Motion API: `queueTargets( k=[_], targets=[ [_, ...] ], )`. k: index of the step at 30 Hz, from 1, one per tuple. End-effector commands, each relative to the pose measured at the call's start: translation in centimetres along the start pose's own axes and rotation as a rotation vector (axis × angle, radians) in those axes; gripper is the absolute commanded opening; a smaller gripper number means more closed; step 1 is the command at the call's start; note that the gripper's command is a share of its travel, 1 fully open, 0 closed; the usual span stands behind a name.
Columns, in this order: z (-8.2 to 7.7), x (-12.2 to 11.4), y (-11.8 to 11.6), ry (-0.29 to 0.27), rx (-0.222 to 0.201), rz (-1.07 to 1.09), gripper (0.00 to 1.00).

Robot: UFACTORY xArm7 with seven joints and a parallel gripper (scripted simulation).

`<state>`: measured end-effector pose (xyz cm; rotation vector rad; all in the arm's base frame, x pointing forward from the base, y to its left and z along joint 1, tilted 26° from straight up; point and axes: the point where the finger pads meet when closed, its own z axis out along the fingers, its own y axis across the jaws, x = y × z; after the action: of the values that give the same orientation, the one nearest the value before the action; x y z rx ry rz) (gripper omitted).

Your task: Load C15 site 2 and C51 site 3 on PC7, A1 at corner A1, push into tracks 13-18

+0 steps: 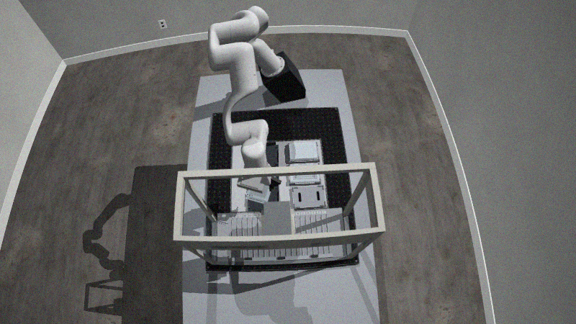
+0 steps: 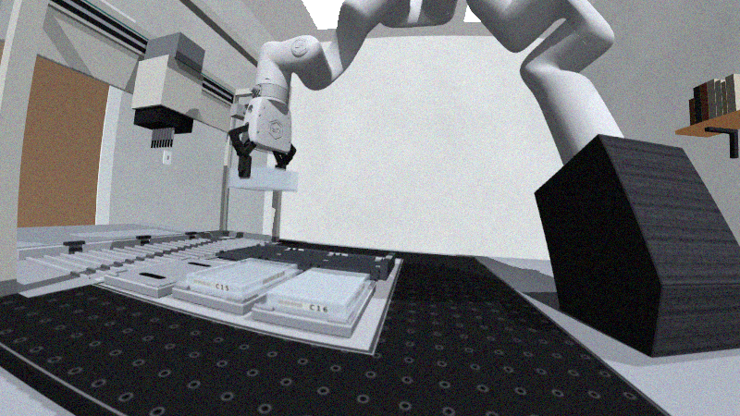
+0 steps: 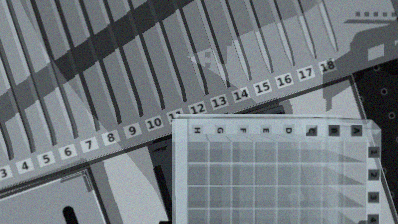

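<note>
My gripper [image 2: 263, 164] is shut on the pale deep-well block C51 [image 2: 264, 180] and holds it level, high above the apron by the rails. In the wrist view the block [image 3: 275, 170] fills the lower right, with its A1 corner at the upper right, over the track numbers [image 3: 240, 95]. The dark carrier PC7 [image 2: 310, 257] lies on the apron below with its sites empty; a strip of it shows under the block [image 3: 161, 165]. C15 [image 2: 238, 279] sits in the middle nest and C16 [image 2: 318, 299] in the nearest nest. Nest S3 [image 2: 150, 279] is empty.
The instrument's beige frame [image 1: 278, 237] spans the rails [image 1: 278, 225]. A pipetting head [image 2: 166, 98] hangs at the left above the rails. The arm's black base block [image 2: 636, 248] stands at the right. The black perforated board [image 2: 310, 372] surrounds the nests.
</note>
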<state>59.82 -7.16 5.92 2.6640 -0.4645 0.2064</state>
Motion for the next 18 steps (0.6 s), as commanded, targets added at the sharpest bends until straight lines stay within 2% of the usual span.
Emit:
queueTargets(
  k=[1, 5, 7, 18],
  targets=[
    [-0.22, 0.16, -0.11, 0.007, -0.001, 0.143, 0.00],
    [-0.22, 0.16, -0.11, 0.007, -0.001, 0.277, 0.00],
    [-0.22, 0.16, -0.11, 0.007, -0.001, 0.277, 0.00],
    [-0.21, 0.16, -0.10, 0.008, 0.001, 0.643, 0.00]
  ],
)
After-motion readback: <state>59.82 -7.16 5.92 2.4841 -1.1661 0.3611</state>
